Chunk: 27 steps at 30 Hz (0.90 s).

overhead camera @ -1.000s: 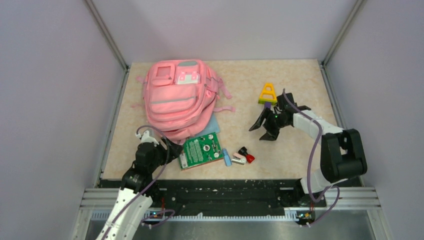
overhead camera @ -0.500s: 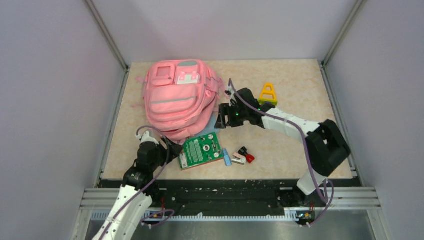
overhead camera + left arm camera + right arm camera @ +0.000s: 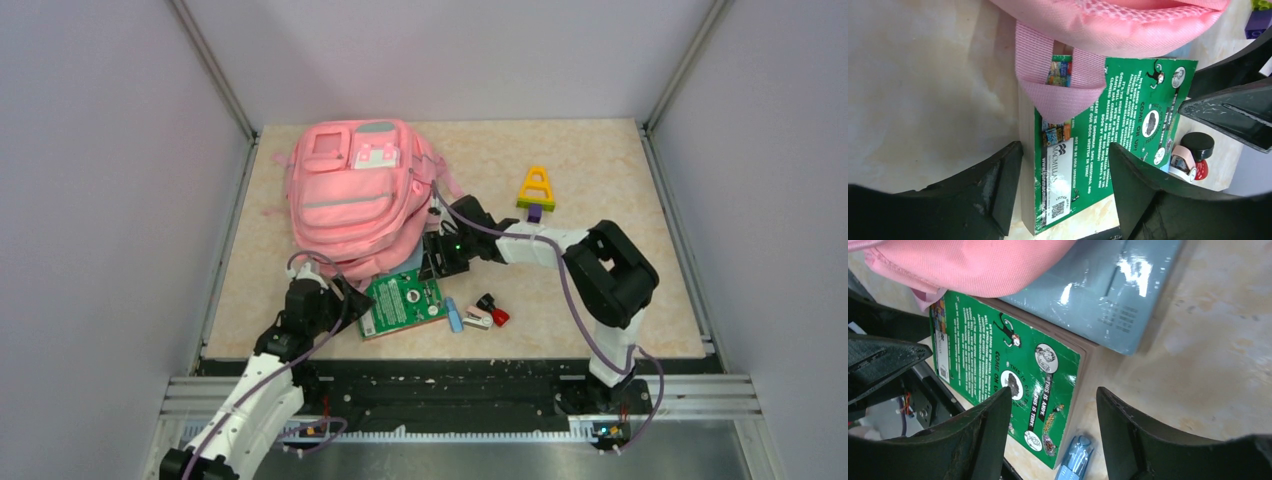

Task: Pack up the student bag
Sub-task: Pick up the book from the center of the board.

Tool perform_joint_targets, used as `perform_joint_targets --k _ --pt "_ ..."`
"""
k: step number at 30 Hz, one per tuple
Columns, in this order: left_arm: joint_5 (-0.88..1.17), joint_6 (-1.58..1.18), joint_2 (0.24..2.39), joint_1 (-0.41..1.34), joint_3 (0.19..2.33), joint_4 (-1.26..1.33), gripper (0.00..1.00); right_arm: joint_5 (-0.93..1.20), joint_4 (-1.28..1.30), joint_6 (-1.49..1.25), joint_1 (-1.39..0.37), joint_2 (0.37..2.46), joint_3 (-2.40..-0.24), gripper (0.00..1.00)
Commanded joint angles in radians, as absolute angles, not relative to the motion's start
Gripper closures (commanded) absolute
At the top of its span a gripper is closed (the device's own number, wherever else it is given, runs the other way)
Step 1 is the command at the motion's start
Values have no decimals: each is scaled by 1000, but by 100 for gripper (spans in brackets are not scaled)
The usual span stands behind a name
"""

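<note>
Left gripper (image 3: 1064, 150) wide open astride near end of green book (image 3: 1128, 130), right gripper (image 3: 1053, 395) open over its far edge, both empty. Student bag (image 3: 355, 195) at far left, resting partly on that book. Nothing visibly packed yet.

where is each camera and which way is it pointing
Top external: high behind the robot, looking down on table, student bag, left gripper and right gripper.
Left wrist: on the left arm, looking between its fingers at the green book.
Right wrist: on the right arm, looking between its fingers at that book.
Shared: all see the book.
</note>
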<state>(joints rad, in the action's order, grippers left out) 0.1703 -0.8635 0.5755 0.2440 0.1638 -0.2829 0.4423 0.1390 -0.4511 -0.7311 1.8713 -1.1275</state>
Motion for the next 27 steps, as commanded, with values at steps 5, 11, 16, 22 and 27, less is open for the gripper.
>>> perform_joint_targets --k 5,11,16,22,27 --pt "220 -863 613 245 107 -169 48 669 -34 -474 -759 1991 -1143 41" --pt "242 -896 604 245 66 -137 57 774 -266 -621 -822 2024 -1113 49" --pt "211 -884 566 245 79 -190 57 732 -276 -646 -841 2033 -1141 70" --pt "137 -849 462 245 184 -338 44 679 -153 -611 -841 1951 -1184 100" --pt "61 -781 407 245 369 -435 35 619 -39 -626 -840 1812 -1217 100"
